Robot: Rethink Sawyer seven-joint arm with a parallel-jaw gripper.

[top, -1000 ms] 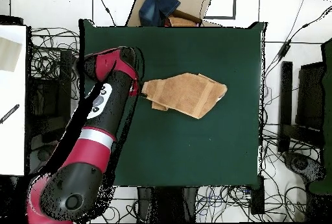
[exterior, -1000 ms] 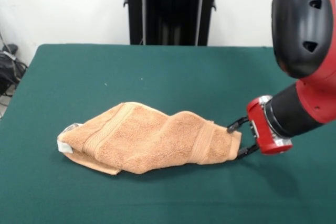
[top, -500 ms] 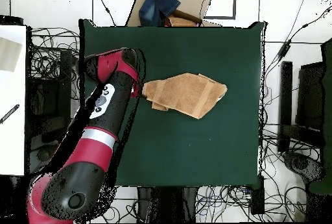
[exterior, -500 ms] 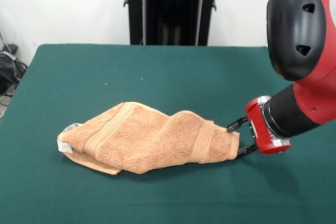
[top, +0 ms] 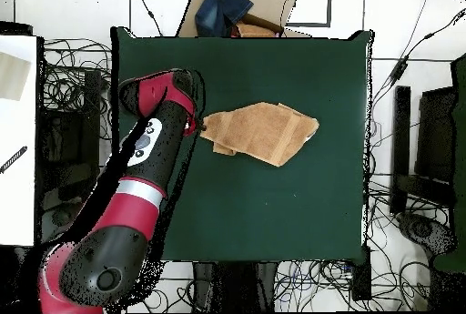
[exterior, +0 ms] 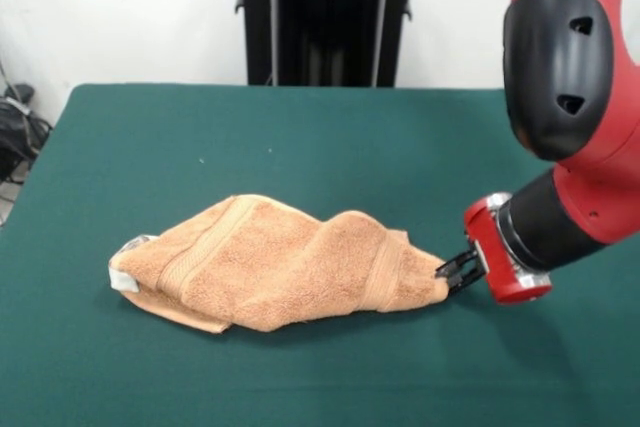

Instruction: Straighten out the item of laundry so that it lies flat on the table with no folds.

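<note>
Front view, left to right.

Table (exterior: 300, 137): dark green cloth cover, filling most of the frame; a black upright stand behind its far edge.

White loop tag (exterior: 122, 281): at the towel's left end, lying on the cloth, partly tucked under the pile.

Towel (exterior: 280, 265): orange-tan terry, lying on the table a little below centre, loosely folded into a long, broad shape running left to right. Not flat; several diagonal folds cross the body. One woven band (exterior: 200, 247) shows near the left end, a second (exterior: 385, 272) near the right end. The left part is broader and layered, with a lower flap edge showing along the near side; the right part narrows to a point.

Gripper (exterior: 452, 271): black fingers drawn close together on the towel's right tip, pinching it. The tip looks slightly raised off the cloth, though the angle makes this hard to confirm.

Arm (exterior: 570, 97): red and black, entering from the upper right; red wrist collar just right of the gripper, large black joint cover above it.

Overhead view, left to right.

Arm (top: 136, 183): red and black, stretching from the lower left corner up to the towel's left end; it covers the gripper here.

Towel (top: 262, 131): a tan irregular shape in the upper middle of the table (top: 273, 219), well apart from every table edge.
</note>
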